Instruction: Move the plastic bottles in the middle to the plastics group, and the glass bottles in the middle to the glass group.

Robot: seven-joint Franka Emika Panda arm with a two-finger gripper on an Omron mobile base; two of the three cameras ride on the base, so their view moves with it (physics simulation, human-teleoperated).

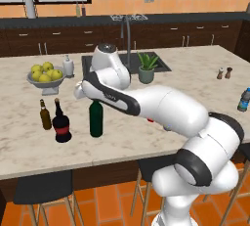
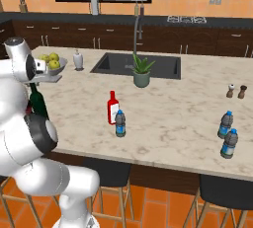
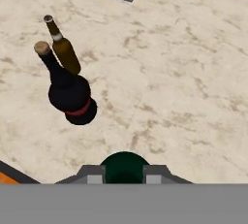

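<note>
The gripper [image 3: 124, 173] is clamped tight on the top of the green bottle [image 1: 96, 118], the two fingers [image 3: 91, 173] pinching either side of its dark green crown in the hand view. That bottle is held upright just above the bench [image 1: 195, 68] near its front edge, just beside the black bottle [image 1: 62, 124] and the amber bottle [image 1: 45, 115], so it is right next to the glass group.

As a judgement, the green bottle looks like heavy, rigid glass: tall, smooth and slippery, top-heavy when carried by the neck, and likely to break if it tips or knocks its neighbours. The neck just under the lip seems the sound place to hold it, since the lip stops it sliding through; any release should wait until the base is flat on the bench.

The arm reaches out from the base across the front of the bench, its forearm running low and nearly level toward the bottle, with the wrist bent over so the hand points straight down above it.

Further back, in the middle of the bench, the red bottle [image 2: 113, 107] and the small water bottle [image 2: 120, 123] stand touching or nearly so, not yet moved. The plastics group [image 2: 227, 133] stands well apart at the far right, beyond it the shakers [image 2: 236, 91].
</note>
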